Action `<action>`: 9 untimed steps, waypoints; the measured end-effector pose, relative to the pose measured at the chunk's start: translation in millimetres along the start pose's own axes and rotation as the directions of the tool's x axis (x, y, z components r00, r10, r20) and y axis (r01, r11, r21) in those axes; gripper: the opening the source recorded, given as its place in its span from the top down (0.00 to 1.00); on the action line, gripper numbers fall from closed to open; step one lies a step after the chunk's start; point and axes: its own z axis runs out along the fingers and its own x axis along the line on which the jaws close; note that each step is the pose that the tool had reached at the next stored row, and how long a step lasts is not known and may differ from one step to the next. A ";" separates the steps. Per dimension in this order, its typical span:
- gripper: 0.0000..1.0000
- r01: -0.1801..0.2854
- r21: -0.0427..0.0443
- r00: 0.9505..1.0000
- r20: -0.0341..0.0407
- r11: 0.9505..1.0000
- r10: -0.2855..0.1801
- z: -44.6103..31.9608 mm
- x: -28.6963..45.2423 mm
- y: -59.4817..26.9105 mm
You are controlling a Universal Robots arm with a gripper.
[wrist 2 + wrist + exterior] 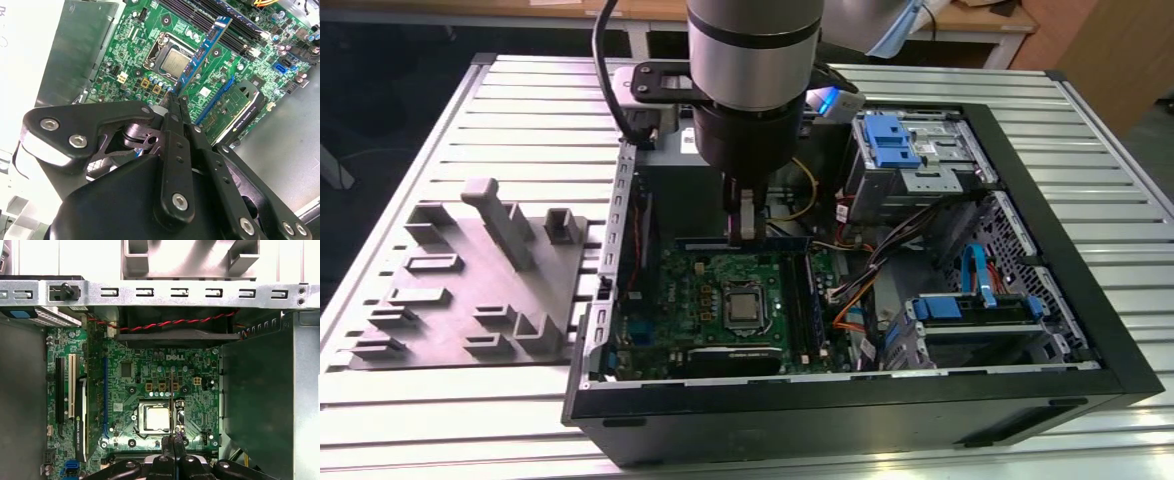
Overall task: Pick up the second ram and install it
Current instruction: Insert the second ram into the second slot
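Second wrist view: gripper (176, 98) closed on second ram (201, 54), stick held clear above motherboard (145, 32), near CPU socket (173, 62). Exterior view: gripper (744, 228) inside open computer case (1110, 335) on worktop (454, 420).

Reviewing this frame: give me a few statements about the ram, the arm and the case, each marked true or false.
1. The gripper has its jaws shut on the second ram. True.
2. The second ram is seated in a slot. False: it is held above the motherboard, over the processor, apart from the memory slots.
3. The computer case lies open on a slatted table. True.
4. The grey fixture sits inside the case. False: it sits on the table, at the exterior view's left of the case.
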 end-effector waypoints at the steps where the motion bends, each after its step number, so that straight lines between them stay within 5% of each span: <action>1: 0.89 0.000 0.000 1.000 0.000 1.000 0.000 0.0 0.0 0.0; 9: 0.89 0.000 0.000 1.000 0.000 1.000 0.000 0.1 0.0 0.0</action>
